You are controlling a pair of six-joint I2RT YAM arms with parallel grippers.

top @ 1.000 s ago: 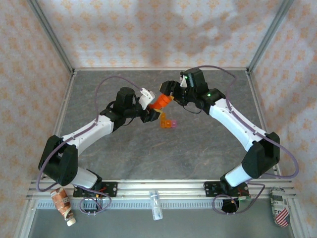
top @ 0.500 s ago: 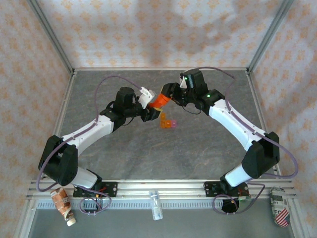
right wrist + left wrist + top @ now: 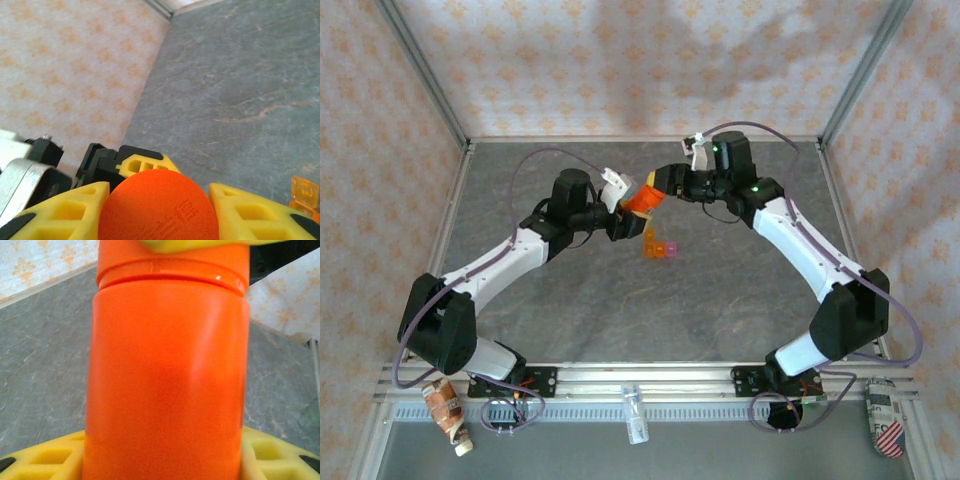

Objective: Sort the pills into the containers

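a: where are the containers (image 3: 660, 246)?

b: on the grey table (image 3: 720, 290), mid-table, between the two arms. they are a tiny joined L-shape, three orange compartments and a pink one at the right end from above. they lie just beside the grippers, on the side nearer the arm bases. neither claw touches them. the right wrist camera catches an orange corner of them at its lower right edge (image 3: 304, 192).

a: and the left gripper (image 3: 628, 215)?

b: it is clamped on the orange bottle (image 3: 640, 205). in its wrist view the bottle's body (image 3: 165, 380) stands right between the yellow fingers (image 3: 45, 460), which sit against it on both sides.

a: the right gripper (image 3: 658, 190)?

b: it meets the bottle from the other end. its wrist view looks straight down on the round orange-red cap (image 3: 157, 205), with a yellow finger (image 3: 65, 210) pressed to each flank, so it is closed on the cap.

a: how does the bottle sit?

b: from above it looks tilted, the cap end toward the right arm and the body toward the left. the two claws face each other across it.

a: any pills showing?

b: i cannot tell. the bottle is opaque, and the compartments are too small to see into.
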